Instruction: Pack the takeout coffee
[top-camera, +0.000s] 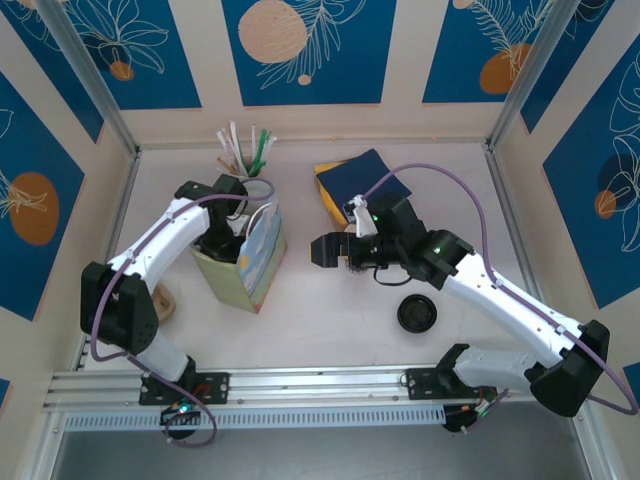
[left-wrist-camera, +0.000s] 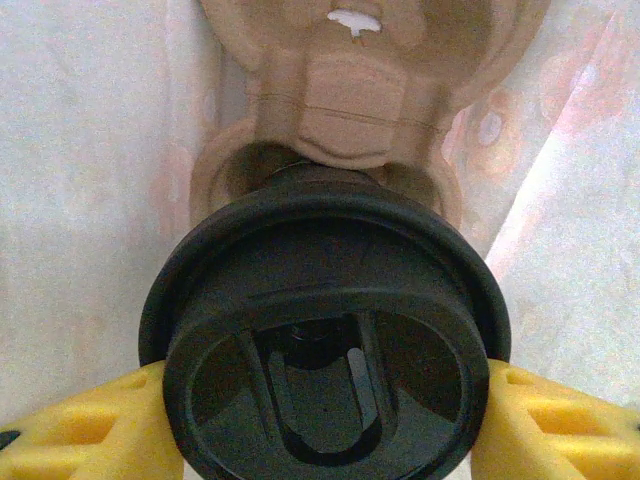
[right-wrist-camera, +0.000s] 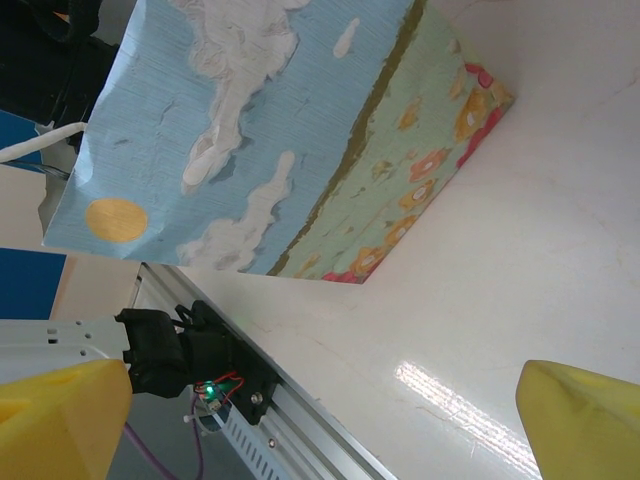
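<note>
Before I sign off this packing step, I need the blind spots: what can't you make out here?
- Cup body under the round black plastic lid: left wrist view, hidden by the lid.
- Left claw: top view, sunk inside the painted paper gift bag.
- Bag bottom: left wrist view, blurred; a tan moulded cardboard carrier lies there.
- Right claw: fingers cut by frame edges.

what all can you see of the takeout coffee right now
Seen from the left wrist camera, the takeout coffee shows mostly its round black plastic lid, matte, with a raised rim and a recessed centre crossed by ridges. The cup beneath is hidden. The left gripper is shut on it, a yellow finger pad against each side of the lid. It hangs between the pale inner walls of the gift bag, just above a brown moulded cup carrier.
</note>
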